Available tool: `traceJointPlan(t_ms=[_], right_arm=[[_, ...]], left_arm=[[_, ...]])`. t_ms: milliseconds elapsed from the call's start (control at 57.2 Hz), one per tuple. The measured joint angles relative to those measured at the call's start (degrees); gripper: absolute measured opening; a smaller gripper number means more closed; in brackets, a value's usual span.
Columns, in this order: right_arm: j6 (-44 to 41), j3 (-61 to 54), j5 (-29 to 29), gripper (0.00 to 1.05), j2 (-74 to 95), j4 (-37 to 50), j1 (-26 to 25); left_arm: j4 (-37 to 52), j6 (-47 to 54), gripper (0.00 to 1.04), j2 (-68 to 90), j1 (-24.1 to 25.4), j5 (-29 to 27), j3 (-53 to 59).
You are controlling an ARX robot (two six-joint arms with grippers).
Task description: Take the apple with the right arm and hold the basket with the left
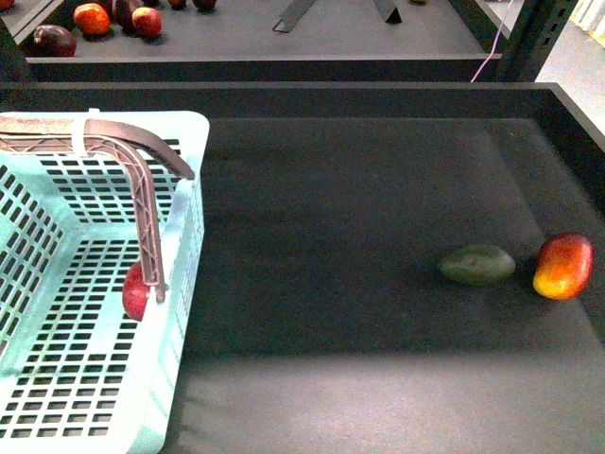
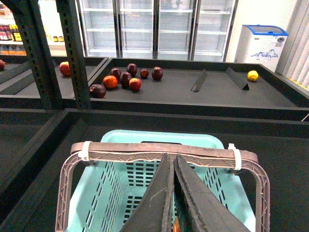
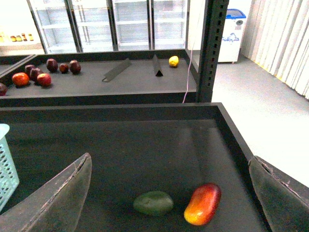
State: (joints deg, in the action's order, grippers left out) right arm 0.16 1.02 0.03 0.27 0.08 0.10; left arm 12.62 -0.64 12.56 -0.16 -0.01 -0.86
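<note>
The pale mint-green basket (image 1: 189,236) stands at the left of the dark bin, brown lattice handles (image 1: 142,151) raised. The deep red apple (image 1: 134,291) lies inside it against the right wall, half hidden by a handle. My left gripper (image 2: 171,157) is shut on the handle bar (image 2: 145,152) from above the basket (image 2: 159,137). My right gripper (image 3: 170,157) is open and empty above the bin's right side, far from the apple; the basket's corner (image 3: 7,164) shows at that view's edge. Neither gripper shows in the front view.
An elongated red-and-yellow fruit (image 1: 563,266) and a dull green oval fruit (image 1: 477,265) lie side by side near the bin's right wall, below my right gripper (image 3: 203,204). Raised dark walls (image 1: 284,95) ring the bin. A farther shelf holds several fruits (image 1: 93,19).
</note>
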Motion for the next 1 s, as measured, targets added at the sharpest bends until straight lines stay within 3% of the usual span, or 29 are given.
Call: traceJointPlan(t_ms=[157,262,997], right_arm=[[0.0,0.0,0.0,0.96,0.0,0.0,0.0],[0.0,0.0,0.02,0.96,0.02,0.0,0.0],[0.0,0.0,0.0,0.96,0.0,0.0,0.0]], left_arm=[[-2.49,0.0,0.03,-2.45,0.0,0.0,0.0],[-12.11,0.0,0.03,-11.15,0.0,0.02,0.0],[-12.52,0.02,0.03,-12.2,0.0,0.0,0.0]])
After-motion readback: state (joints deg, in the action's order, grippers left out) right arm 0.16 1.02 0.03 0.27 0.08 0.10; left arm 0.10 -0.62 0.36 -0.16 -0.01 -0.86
